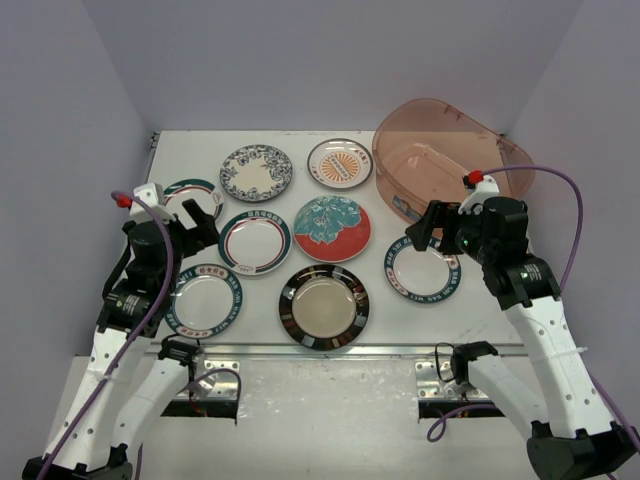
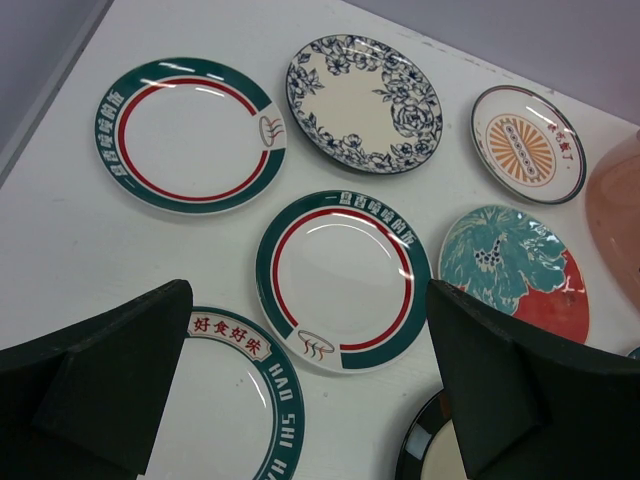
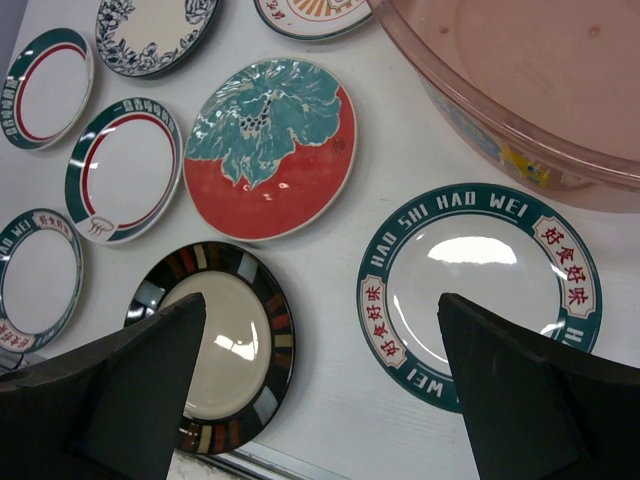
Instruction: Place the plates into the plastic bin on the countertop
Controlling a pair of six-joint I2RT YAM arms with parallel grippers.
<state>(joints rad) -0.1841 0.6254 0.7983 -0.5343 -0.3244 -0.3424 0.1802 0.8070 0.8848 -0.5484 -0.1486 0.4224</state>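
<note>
**Eight plates flat on the desk, both end effectors open and empty**

Your desk [image 1: 400, 330] carries everything. The plastic bin [image 1: 440, 103] stands at its back right corner.

You have eight plates in view, each lying singly on the desk, all outside the bin.
- Back row: teal-rimmed plate [image 1: 185, 188], partly hidden by the left arm; blue-patterned plate [image 1: 256, 172]; orange-centred plate [image 1: 340, 163], just beside the bin.
- Middle: red-ringed plate [image 1: 255, 241]; floral plate [image 1: 332, 229].
- Front: left lettered plate [image 1: 203, 300]; black-rimmed plate [image 1: 324, 306]; right lettered plate [image 1: 424, 272], near the bin's front wall.

Left end effector [image 2: 308, 290]: jaws spread wide, nothing between them, hovering between the teal-rimmed and left lettered plates.

Right end effector [image 3: 322, 300]: jaws equally wide, gripping nothing, above the back edge of the right lettered plate.
</note>
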